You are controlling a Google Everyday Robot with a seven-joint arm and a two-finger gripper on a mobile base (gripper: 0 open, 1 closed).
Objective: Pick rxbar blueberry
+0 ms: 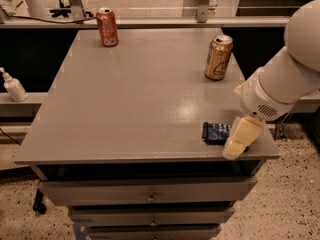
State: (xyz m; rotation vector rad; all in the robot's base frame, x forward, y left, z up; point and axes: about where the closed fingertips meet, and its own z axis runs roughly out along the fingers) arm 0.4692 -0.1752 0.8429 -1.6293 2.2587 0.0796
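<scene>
The rxbar blueberry (215,132) is a small dark blue wrapper with whitish print. It lies flat near the front right corner of the grey table (135,99). My gripper (239,140) hangs from the white arm at the right and sits over the bar's right end, covering that part of it. Its cream-coloured finger (241,136) points down and forward toward the table's front edge.
A gold soda can (218,57) stands upright at the back right. An orange-red can (107,27) stands at the back left. Drawers (150,196) sit under the tabletop. A white pump bottle (13,85) stands on a ledge to the left.
</scene>
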